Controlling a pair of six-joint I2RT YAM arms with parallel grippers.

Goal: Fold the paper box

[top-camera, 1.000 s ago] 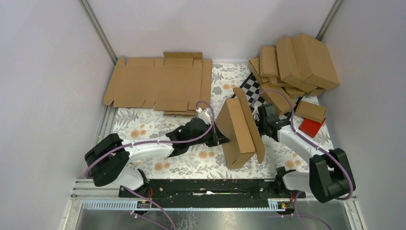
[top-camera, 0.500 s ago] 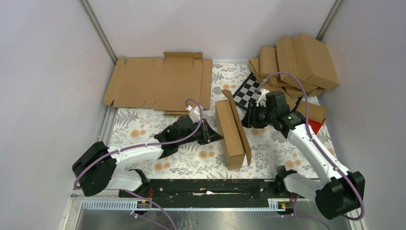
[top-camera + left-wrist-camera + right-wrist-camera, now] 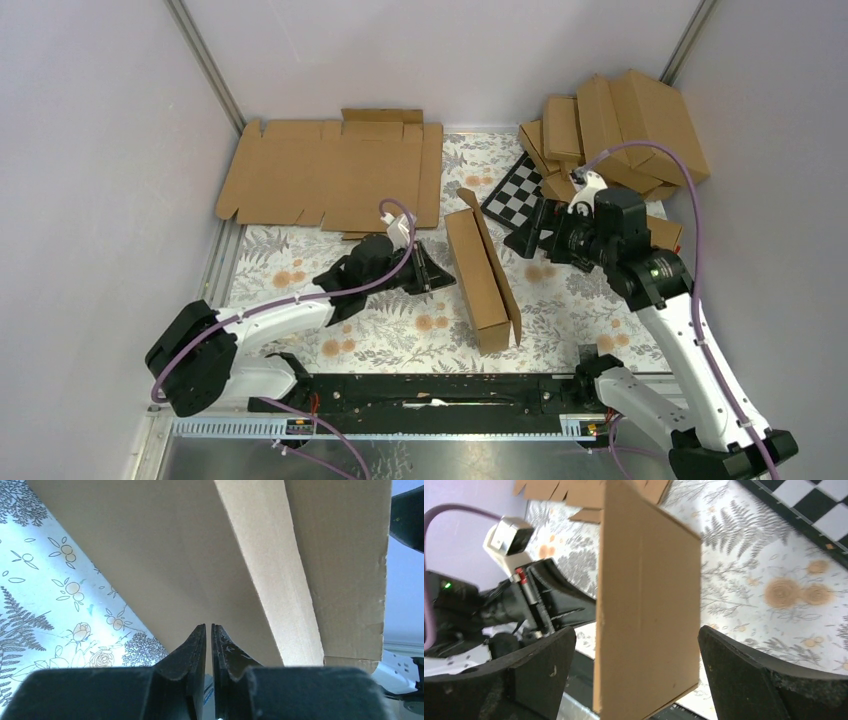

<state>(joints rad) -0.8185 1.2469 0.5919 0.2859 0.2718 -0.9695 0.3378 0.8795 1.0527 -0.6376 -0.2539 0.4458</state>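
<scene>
A floral-print cloth covers the table. At its far left lies a flat, notched cardboard blank. The paper box — plain brown corrugated, folded into a slim slab — stands on its long edge at the centre, a flap angling off its right side. The left gripper, just left of it, has its fingers almost together on nothing. The right gripper, right of it, gapes wide and empty.

paper box mid-table, bare cloth beside; cartons, checkered board crowd far right
</scene>
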